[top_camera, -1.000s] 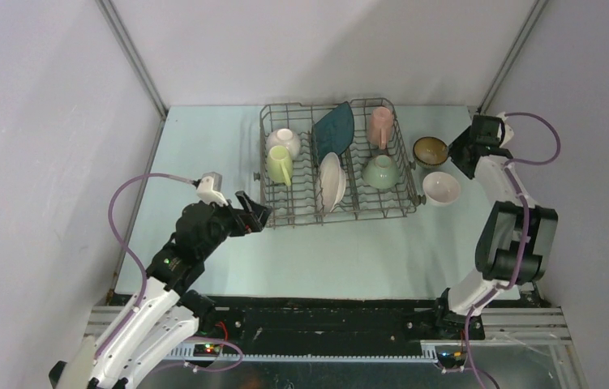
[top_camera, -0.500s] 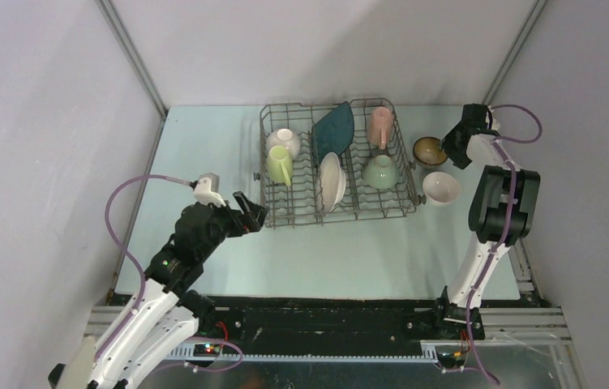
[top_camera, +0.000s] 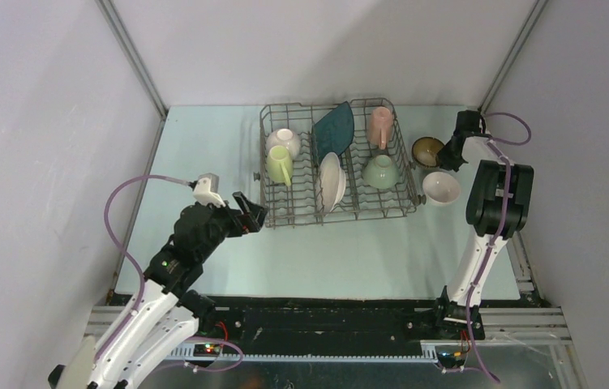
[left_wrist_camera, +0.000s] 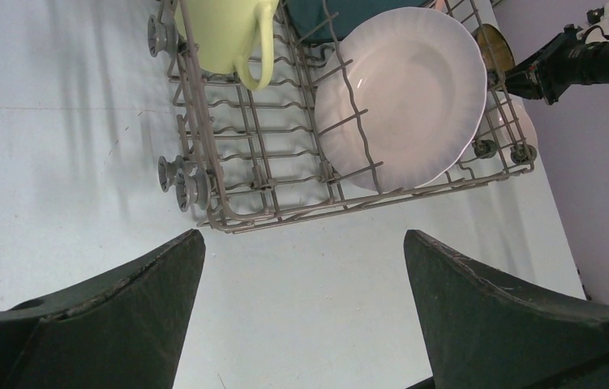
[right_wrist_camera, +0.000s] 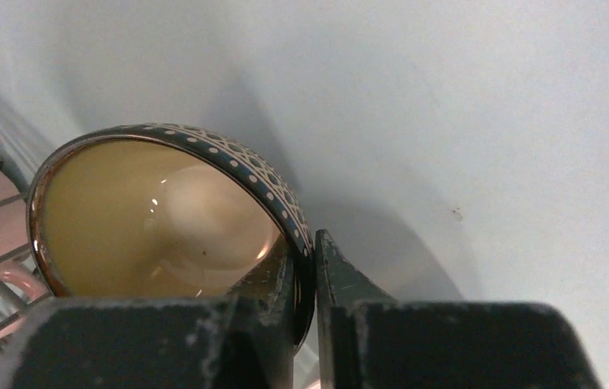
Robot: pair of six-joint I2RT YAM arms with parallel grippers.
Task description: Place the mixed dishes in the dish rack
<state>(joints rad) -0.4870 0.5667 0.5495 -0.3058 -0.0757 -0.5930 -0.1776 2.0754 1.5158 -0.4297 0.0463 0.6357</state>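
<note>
The right gripper (right_wrist_camera: 305, 271) clamps the dotted, lattice-patterned rim of the glossy round brown bowl (right_wrist_camera: 155, 227), just right of the grey wire dish rack (top_camera: 341, 215). The left gripper (left_wrist_camera: 302, 243) hangs wide open near the rack's near-left corner.

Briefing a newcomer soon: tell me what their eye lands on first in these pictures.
The grey dish rack in the far middle, with a white round plate standing on edge among its tines. Right of it, the right gripper is shut on the rim of the brown bowl, near a white bowl. The left gripper hangs open by the rack's near left corner.
</note>
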